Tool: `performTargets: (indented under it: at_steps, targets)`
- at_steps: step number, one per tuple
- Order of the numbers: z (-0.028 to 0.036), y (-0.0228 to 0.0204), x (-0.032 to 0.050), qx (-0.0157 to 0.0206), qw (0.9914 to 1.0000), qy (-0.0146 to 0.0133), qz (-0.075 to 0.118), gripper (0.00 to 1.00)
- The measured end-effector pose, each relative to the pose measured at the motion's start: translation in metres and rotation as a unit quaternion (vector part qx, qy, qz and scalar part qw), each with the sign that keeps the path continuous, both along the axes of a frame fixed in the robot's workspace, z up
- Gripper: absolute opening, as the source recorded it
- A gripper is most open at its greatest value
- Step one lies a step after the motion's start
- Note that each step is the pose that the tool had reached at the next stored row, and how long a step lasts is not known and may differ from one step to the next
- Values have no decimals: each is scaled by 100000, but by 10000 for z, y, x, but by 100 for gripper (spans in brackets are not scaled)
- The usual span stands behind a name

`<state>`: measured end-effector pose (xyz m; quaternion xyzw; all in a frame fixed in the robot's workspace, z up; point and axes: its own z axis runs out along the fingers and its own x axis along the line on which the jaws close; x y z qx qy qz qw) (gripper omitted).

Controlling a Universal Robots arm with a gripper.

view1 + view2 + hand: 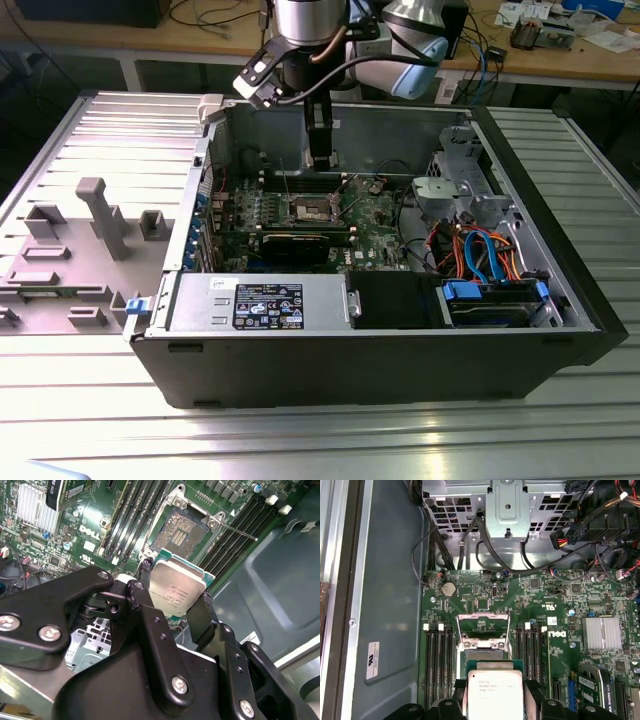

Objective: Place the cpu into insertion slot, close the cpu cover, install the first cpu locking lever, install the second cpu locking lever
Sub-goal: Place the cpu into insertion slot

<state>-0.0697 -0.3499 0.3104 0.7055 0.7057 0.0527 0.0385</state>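
My gripper (pixel 174 596) is shut on the cpu (pixel 178 591), a flat silver-grey square chip held by two opposite edges between the black fingers (pixel 202 616). In the first wrist view the cpu (pixel 493 691) hangs just above the green motherboard, short of the insertion slot (pixel 485 654). The cpu partly hides the slot there. The second wrist view shows the insertion slot (pixel 179 533) open, its pale contact field bare. The cpu cover (pixel 484 625) lies flipped back beyond the socket. A thin locking lever (pixel 241 532) sticks out beside it. In the exterior view the gripper (pixel 320 156) hovers over the board inside the case.
Black memory slots (pixel 439 660) flank the socket on both sides. A metal drive cage (pixel 507 510) and dangling cables (pixel 470 550) stand beyond the cover. A finned heatsink (pixel 602 632) and a card sit to one side. The case walls (pixel 470 130) and power supply (pixel 262 303) box the board in.
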Motion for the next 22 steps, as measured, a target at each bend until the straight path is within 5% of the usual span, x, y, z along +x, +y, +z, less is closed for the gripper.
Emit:
performTargets:
  at_steps: [15,22]
  targets:
    - [-9,0,-7,4,100000,-55,-1,54]
    - [-173,50,-11,-28,99998,-390,444,54]
